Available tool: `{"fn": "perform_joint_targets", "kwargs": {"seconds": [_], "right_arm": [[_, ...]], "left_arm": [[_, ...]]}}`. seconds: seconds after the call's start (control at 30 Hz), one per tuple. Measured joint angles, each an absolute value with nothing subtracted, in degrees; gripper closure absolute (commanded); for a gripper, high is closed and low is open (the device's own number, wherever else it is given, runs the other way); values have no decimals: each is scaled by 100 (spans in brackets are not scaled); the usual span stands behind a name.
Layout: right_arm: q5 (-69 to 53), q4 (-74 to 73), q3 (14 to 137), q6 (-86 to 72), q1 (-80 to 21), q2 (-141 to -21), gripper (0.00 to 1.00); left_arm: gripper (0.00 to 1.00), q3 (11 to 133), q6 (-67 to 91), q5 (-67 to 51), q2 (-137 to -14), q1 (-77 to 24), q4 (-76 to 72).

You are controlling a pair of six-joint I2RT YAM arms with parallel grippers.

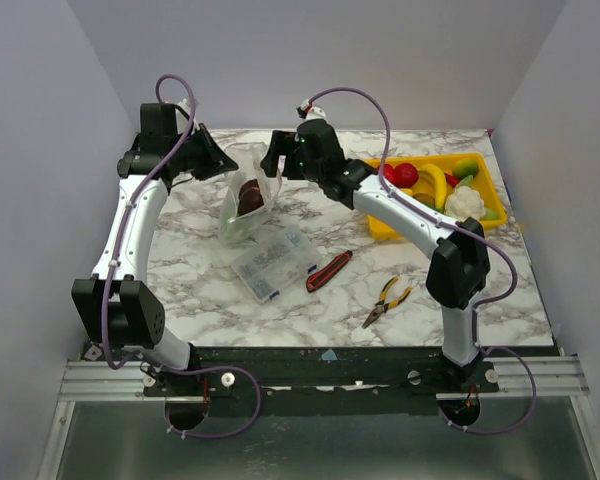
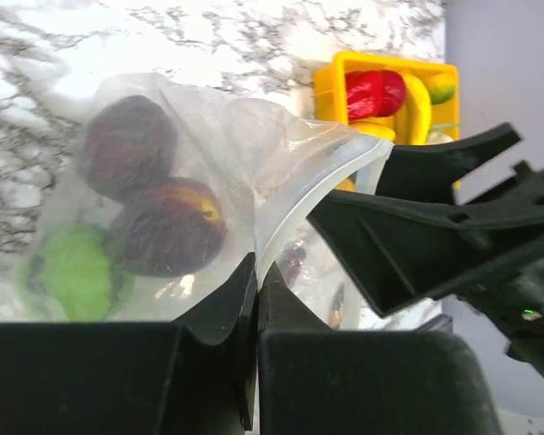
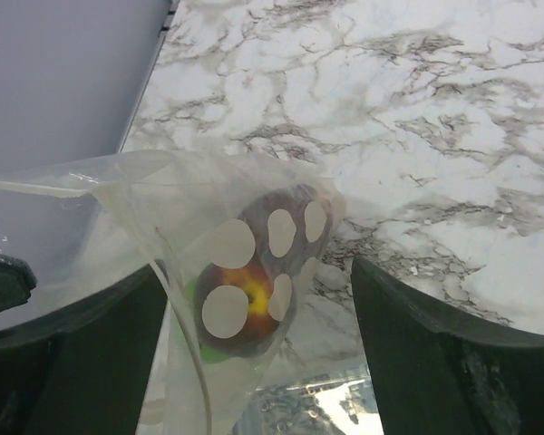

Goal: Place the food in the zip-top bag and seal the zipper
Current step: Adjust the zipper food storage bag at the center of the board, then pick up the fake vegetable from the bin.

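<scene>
1. The left pincer (image 2: pixel 257 272) is clamped shut on the rim of the clear bag (image 2: pixel 254 136), which is held upright over the desk (image 1: pixel 200 290).
2. The bag's mouth is seen gaping, its zipper (image 2: pixel 299 195) unsealed.
3. The right pincer (image 3: pixel 258 299) is spread wide. Its fingers are set either side of the bag's opposite edge, and nothing is gripped.
4. Two maroon pieces (image 2: pixel 168 227) and a green piece (image 2: pixel 72 272) are contained in the bag, just beyond the left pincer's tips.
5. The cauliflower (image 1: pixel 465 203) is seen with red and yellow pieces in the yellow tray (image 1: pixel 380 228), well apart from both pincers.
</scene>
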State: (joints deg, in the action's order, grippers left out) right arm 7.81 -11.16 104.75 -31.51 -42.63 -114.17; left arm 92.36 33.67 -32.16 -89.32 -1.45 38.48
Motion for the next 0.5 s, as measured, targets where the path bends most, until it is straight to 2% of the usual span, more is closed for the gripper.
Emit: {"fn": "perform_joint_targets", "kwargs": {"seconds": [0.13, 0.3, 0.4, 0.5], "right_arm": [[628, -1673, 10575, -2799, -4250, -11262, 6], [397, -1997, 10095, -2445, -4239, -10178, 1], [489, -1940, 9596, -2333, -4130, -9236, 3], [646, -1846, 9028, -2362, -3531, -8471, 5]], "left_arm": [[100, 8779, 3253, -2766, -8676, -145, 3868], [100, 8396, 3166, -2488, -8558, -145, 3837], [100, 8355, 3131, -2482, -8573, -145, 3793], [100, 8342, 3124, -2502, -8602, -145, 3675]]}}
